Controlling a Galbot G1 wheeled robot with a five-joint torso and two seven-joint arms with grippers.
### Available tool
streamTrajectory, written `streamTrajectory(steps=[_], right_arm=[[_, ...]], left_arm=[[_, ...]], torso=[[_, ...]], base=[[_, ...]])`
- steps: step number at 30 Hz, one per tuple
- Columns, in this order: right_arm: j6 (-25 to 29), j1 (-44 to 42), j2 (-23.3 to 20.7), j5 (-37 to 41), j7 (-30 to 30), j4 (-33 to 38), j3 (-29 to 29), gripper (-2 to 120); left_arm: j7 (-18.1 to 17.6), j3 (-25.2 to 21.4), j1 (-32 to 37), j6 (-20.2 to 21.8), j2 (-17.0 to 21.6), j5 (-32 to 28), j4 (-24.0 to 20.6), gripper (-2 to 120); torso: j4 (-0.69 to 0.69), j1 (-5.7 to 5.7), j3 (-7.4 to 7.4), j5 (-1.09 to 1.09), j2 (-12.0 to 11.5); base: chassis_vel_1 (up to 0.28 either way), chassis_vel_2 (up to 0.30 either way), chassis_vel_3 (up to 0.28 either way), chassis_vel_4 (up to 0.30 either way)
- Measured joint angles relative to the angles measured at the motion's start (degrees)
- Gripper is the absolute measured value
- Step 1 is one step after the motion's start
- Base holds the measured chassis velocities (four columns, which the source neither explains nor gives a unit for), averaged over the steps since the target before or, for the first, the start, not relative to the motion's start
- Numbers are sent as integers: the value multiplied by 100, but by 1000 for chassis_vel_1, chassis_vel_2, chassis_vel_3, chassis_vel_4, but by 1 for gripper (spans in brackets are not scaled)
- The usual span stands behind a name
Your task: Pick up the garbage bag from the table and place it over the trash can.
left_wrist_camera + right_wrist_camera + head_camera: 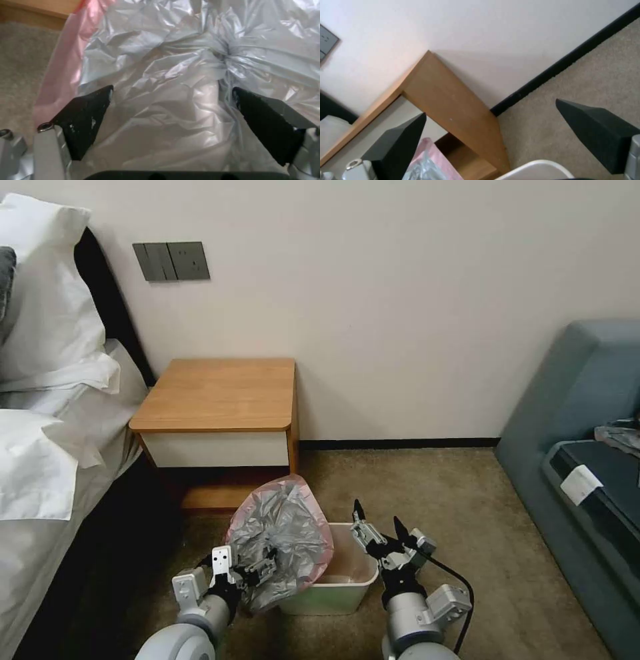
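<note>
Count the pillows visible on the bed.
2 in the head view: one white pillow propped against the headboard, one grey pillow cut off at the frame's edge beside it. More may be hidden.

Cream wall [400,313], tan carpet [467,513], bed [47,447], sofa [587,447]

1 garbage bag [283,540], grey w/ pink rim. 1 trash can [347,577], cream. 1 table [217,393], wood top, 1 white drawer front. 2 grippers: left gripper [250,570], right gripper [380,525], 2 black fingers each. 1 white pillow, 1 grey pillow. 1 wall switch plate [171,261]. 1 blue-grey sofa [587,380].
</note>
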Motion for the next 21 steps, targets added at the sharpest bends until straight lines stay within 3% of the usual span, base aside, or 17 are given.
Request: streamTrajectory(steps=[8,19,21], right_arm=[[0,14,39,-17,-19,-4,-35,100],[15,-42,77,-79,-36,54,-61,100],[35,-59,88,-99,-37,61,-61,100]], left_arm=[[-7,-77,166,-30,38,38,-337,92],[-44,-1,129,-40,-88,235,-89,91],[-26,47,101,-34,-127,249,-20,85]], torso=[[0,0,0,0,0],[0,0,0,0,0],[0,0,0,0,0]], base=[[0,0,0,0],[0,0,0,0],[0,0,0,0]])
